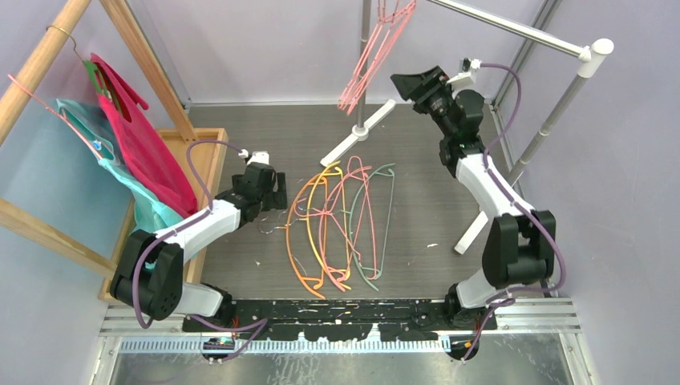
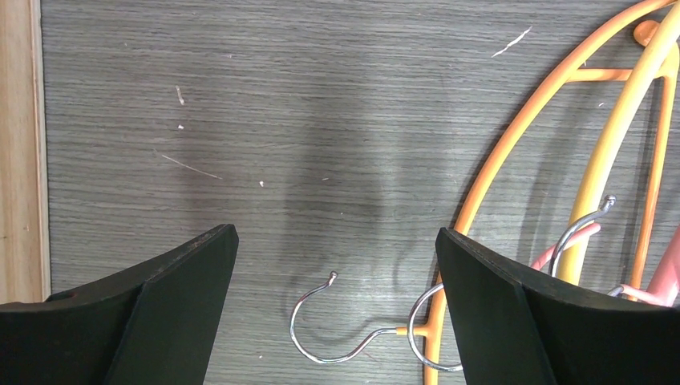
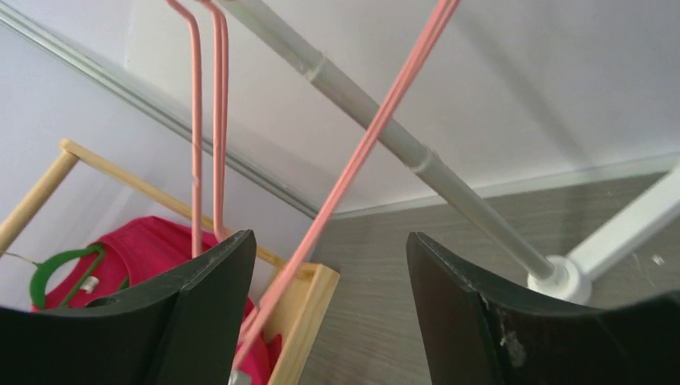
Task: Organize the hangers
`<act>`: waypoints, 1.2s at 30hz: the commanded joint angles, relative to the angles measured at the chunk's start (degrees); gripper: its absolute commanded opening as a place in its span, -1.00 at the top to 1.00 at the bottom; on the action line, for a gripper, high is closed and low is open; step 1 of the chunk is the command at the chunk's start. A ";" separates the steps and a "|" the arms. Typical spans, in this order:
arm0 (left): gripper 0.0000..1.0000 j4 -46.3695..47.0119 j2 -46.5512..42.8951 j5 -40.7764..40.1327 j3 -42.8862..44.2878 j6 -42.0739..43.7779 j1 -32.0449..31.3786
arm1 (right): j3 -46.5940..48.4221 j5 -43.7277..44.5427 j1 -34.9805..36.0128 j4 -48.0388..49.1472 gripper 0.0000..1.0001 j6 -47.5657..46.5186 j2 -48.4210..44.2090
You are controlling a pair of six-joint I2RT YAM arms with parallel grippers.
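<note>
Several hangers (image 1: 345, 228) lie in a loose pile on the table: orange, yellow, pink and pale green. More pink hangers (image 1: 370, 56) hang from the white rail (image 1: 513, 28). My left gripper (image 1: 278, 192) is low over the table just left of the pile, open. In the left wrist view, a metal hook (image 2: 321, 321) of an orange hanger (image 2: 513, 152) lies between the jaws of the left gripper (image 2: 337, 233). My right gripper (image 1: 413, 84) is raised beside the hanging pink ones, and the right gripper (image 3: 329, 241) is open. A pink hanger's bar (image 3: 353, 168) hangs just beyond its fingertips.
A wooden rack (image 1: 40, 60) at the left carries a green hanger draped with red cloth and a pink one with teal cloth (image 1: 144, 152). Its wooden base (image 1: 210, 160) sits beside my left arm. The white rack's foot (image 1: 361, 132) and pole (image 1: 553, 112) stand at the back right.
</note>
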 commanded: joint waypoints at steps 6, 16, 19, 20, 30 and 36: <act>-0.96 2.47 -0.08 -0.88 1.58 -0.38 0.01 | -14.65 10.79 8.38 -14.32 -0.53 -16.84 -20.03; -0.96 2.35 0.30 -1.27 1.64 -0.48 0.02 | -28.25 30.89 34.48 -28.61 -0.45 -30.15 -20.56; -0.96 2.36 0.30 -1.49 1.54 -0.43 0.02 | -30.24 33.95 38.19 -29.45 -0.43 -30.19 -18.42; -0.96 2.34 0.35 -1.55 1.54 -0.40 0.02 | -30.41 33.91 38.78 -29.58 -0.42 -30.15 -17.62; -0.96 2.30 0.73 -1.66 1.69 -0.38 0.03 | -30.18 31.05 43.19 -30.22 -0.25 -31.16 -11.32; -0.96 2.17 0.27 -1.83 1.58 -0.41 0.02 | -32.00 28.07 45.02 -31.22 -0.19 -31.32 -11.00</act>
